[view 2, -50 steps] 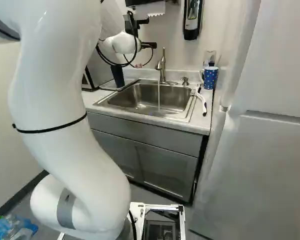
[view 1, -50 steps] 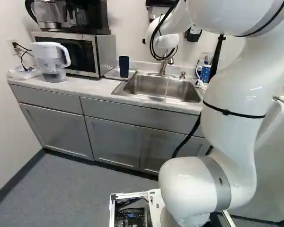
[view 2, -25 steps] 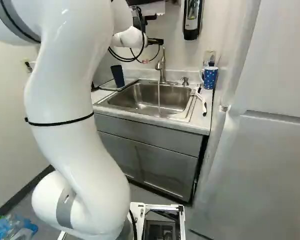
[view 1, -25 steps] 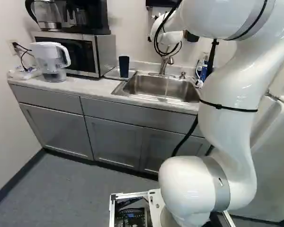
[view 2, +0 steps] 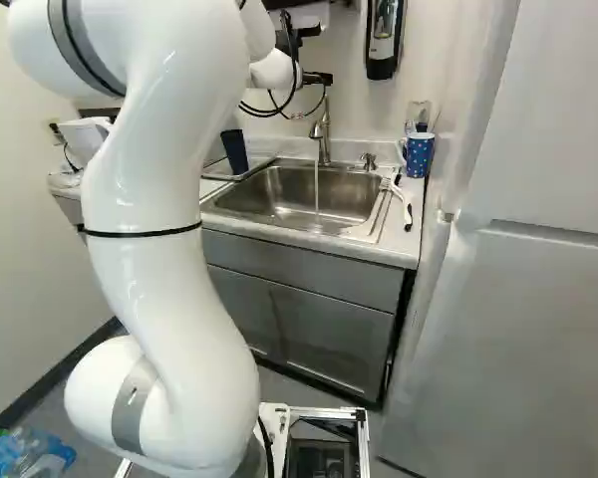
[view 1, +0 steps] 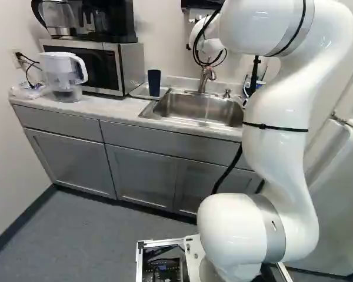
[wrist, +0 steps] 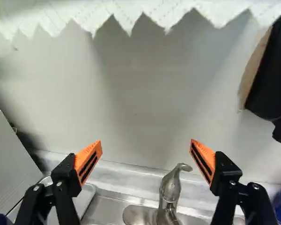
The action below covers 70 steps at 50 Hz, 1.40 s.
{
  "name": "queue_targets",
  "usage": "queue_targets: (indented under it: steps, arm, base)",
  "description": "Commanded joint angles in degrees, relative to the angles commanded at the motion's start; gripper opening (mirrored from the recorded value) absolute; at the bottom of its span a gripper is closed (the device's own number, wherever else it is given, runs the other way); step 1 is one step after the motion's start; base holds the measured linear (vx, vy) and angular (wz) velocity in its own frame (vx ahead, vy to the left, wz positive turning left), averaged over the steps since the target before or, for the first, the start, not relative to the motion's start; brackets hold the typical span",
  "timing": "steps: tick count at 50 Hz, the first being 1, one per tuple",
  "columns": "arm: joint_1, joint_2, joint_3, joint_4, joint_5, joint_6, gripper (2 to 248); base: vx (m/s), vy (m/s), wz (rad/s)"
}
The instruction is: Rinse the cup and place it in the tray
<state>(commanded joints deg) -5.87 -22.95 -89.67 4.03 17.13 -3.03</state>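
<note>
My gripper [view 2: 318,78] is high by the wall behind the sink, mostly hidden by my wrist. In the wrist view the gripper [wrist: 146,146] stands wide open with nothing between its orange pads. The dark blue cup [view 1: 154,83] stands upright on the tray [view 2: 211,176], left of the sink; only a bit of its rim shows in the wrist view, beside one finger. Water runs from the faucet [view 2: 323,129] into the steel sink [view 2: 289,194]. The faucet's top is below and between the fingers in the wrist view.
Right of the sink are a blue dotted mug [view 2: 419,155] and a white brush [view 2: 403,205]. A soap dispenser [view 2: 383,38] hangs on the wall. A water pitcher [view 1: 62,76] and microwave [view 1: 100,66] stand left; a fridge [view 2: 508,329] is at the right.
In the right base view my wrist has moved right and slightly up, farther from the cup. My upper arm has swung leftward in the left base view. The cup and base have stayed put.
</note>
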Motion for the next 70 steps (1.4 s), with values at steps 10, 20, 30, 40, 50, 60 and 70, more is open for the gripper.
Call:
queue_targets:
  steps: [10, 20, 30, 40, 50, 60, 70]
  arm:
    - [0.2, -1.2, -1.5, 0.1, -0.6, 0.0, 247]
    - [0.4, -2.5, -3.0, 0.7, -1.9, 0.0, 247]
    - [0.4, -3.0, -3.6, 1.4, -3.5, 0.0, 247]
    - [0.4, -3.0, -3.6, 2.2, -4.5, 0.0, 247]
    - [0.4, -2.6, -3.1, 2.8, -5.3, 0.0, 247]
    - [0.5, -1.2, -1.5, 3.3, -6.2, 0.0, 247]
    - [0.7, 0.7, 0.8, 3.6, -7.2, 0.0, 247]
  base:
    - [0.000, 0.000, 0.000]
    - [0.000, 0.000, 0.000]
    - [0.000, 0.000, 0.000]
    - [0.000, 0.000, 0.000]
    - [0.000, 0.000, 0.000]
    - [0.000, 0.000, 0.000]
    - [0.000, 0.000, 0.000]
